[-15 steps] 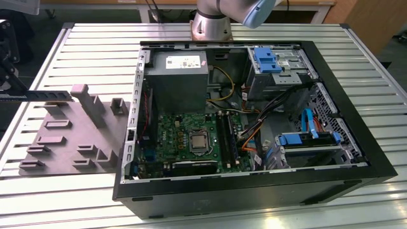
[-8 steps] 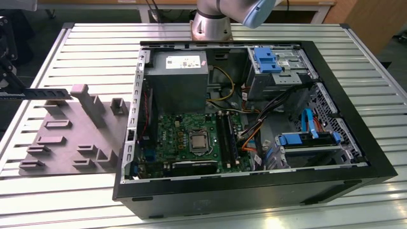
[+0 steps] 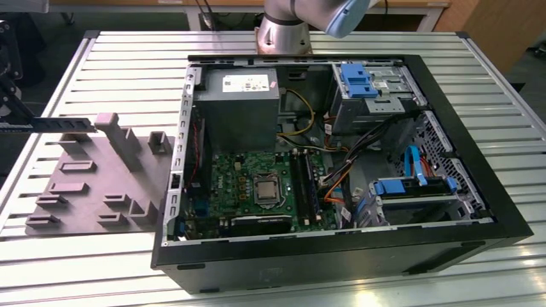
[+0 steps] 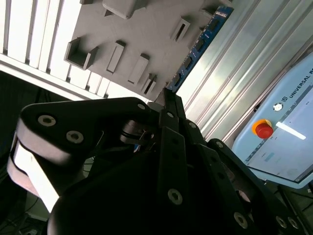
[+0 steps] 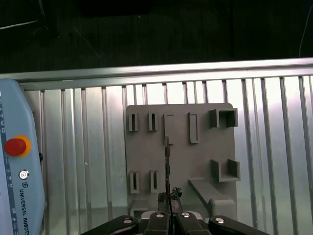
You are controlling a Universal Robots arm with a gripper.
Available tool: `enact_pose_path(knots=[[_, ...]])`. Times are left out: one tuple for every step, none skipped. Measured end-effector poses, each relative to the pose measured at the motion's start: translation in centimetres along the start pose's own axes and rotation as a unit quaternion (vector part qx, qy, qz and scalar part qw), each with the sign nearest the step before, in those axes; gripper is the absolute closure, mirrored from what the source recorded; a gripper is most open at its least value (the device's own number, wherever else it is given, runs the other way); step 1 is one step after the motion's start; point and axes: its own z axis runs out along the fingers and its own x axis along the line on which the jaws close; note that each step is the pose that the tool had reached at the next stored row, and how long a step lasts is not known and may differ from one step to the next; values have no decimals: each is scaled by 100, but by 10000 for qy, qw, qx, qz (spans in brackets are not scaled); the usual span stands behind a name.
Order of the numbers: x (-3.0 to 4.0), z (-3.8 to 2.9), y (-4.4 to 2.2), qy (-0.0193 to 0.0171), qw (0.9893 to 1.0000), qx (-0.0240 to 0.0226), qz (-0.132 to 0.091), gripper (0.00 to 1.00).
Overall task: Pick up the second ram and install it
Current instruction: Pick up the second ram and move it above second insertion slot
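Tool (image 5: 169, 197): clamped on one end of the ram.
Ram (image 3: 64, 123): held level over the holder, at the exterior view's far left.
Holder (image 3: 94, 185): grey, on the worktop (image 3: 128, 57), just beside the case.
Case (image 3: 341, 259): open, board (image 3: 247, 185) facing up.

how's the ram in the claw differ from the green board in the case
The ram is a thin narrow stick; the board is wide and green with a square silver chip. The ram stands on edge in the shut claw over the grey tray; the board lies flat inside the case. Both carry chips.
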Motion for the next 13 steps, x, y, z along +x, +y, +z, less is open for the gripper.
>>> enact_pose_path(knots=[[0,-1,-10,0,10000,0,-1,88],[-1,0,-22,0,10000,0,-1,88],[-2,0,-36,0,10000,1,0,88],[-3,-1,-51,0,10000,0,0,88],[-4,-2,-67,0,10000,0,0,88],[-6,-2,-83,-1,10000,0,0,88],[-7,-3,-102,-1,10000,0,0,88],[-9,-3,-122,0,10000,1,0,88],[-10,-4,-140,0,10000,1,0,88],[-11,-5,-159,-1,10000,1,0,88],[-13,-5,-177,-1,10000,1,0,88],[-15,-6,-196,0,10000,0,0,88],[-16,-7,-215,0,10000,0,0,88]])
